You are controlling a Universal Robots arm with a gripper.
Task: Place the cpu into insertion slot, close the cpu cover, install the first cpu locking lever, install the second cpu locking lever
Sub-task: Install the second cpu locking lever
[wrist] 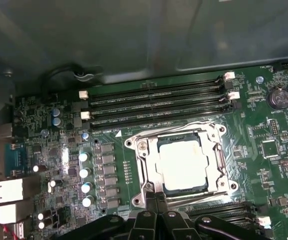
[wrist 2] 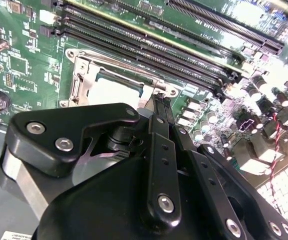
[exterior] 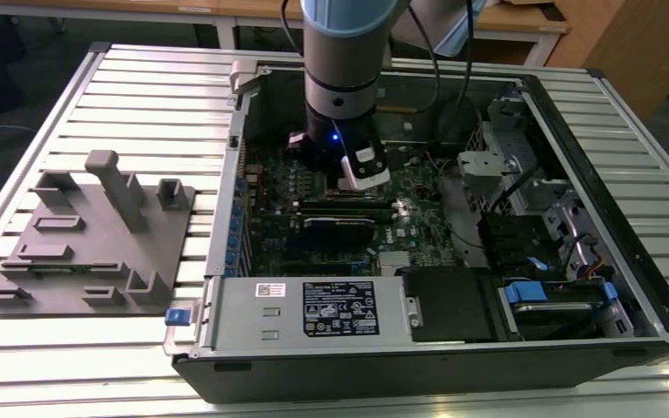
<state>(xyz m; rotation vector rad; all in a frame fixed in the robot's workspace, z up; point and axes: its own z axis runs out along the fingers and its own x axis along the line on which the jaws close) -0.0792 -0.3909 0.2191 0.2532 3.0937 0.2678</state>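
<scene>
The cpu (wrist: 184, 162) lies flat in the insertion slot (wrist: 142, 146), its pale silver top showing through the window of the cpu cover (wrist: 219, 165). The cover is folded down over it. My gripper (wrist: 156, 200) is shut, with its two black fingertips pressed together at the edge of the socket frame, touching or just above it. In the second wrist view the gripper (wrist 2: 160, 102) tip sits at the corner of the cover (wrist 2: 81, 82), beside the bright cpu (wrist 2: 116, 92). In the exterior view the gripper (exterior: 365, 181) reaches down into the open computer case.
Long black memory slots (wrist: 154, 100) run beside the socket, and a row of capacitors (wrist: 85, 172) stands on its other side. The power supply box (exterior: 311, 309) and a drive cage (exterior: 532, 292) fill the case's near end. A grey fixture (exterior: 91, 235) stands on the table at the exterior view's left.
</scene>
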